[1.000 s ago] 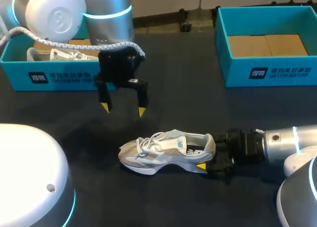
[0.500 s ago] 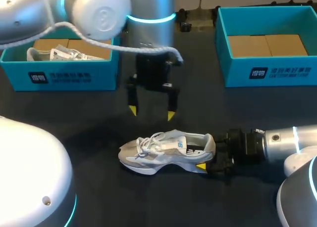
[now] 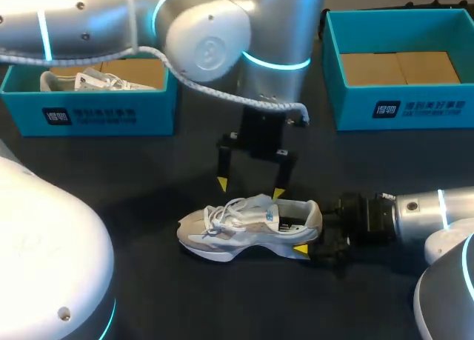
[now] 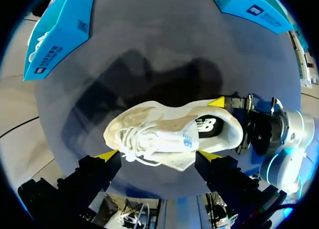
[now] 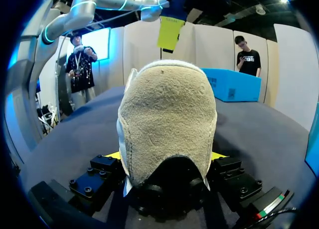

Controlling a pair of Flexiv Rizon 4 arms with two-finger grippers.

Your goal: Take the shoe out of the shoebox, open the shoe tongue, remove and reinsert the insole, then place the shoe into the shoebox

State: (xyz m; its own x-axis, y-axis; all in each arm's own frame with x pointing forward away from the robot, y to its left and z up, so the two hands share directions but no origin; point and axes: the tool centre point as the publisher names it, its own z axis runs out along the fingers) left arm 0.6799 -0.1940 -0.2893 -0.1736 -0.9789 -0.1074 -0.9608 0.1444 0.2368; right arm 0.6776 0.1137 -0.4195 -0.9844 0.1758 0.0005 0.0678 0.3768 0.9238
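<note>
A grey-and-white sneaker [image 3: 248,223] stands upright on the dark table, toe to the left. My right gripper [image 3: 309,230] is shut on its heel, one yellow fingertip [image 3: 300,248] showing in front. In the right wrist view the suede heel [image 5: 167,119] fills the space between the right gripper's [image 5: 167,156] fingers. My left gripper [image 3: 250,189] hangs open just above and behind the shoe's tongue, touching nothing. From the left wrist, the shoe [image 4: 169,139] lies ahead of the left gripper [image 4: 157,155], with the right gripper [image 4: 227,131] at the heel.
A teal shoebox [image 3: 89,114] at the back left holds another white shoe [image 3: 81,81]. A second teal shoebox [image 3: 400,107] at the back right shows only its cardboard floor. Bare table lies in front of the sneaker.
My left arm has swung right and down, from near the left shoebox to just over the sneaker, gripper still open. The right gripper and shoe have not moved.
</note>
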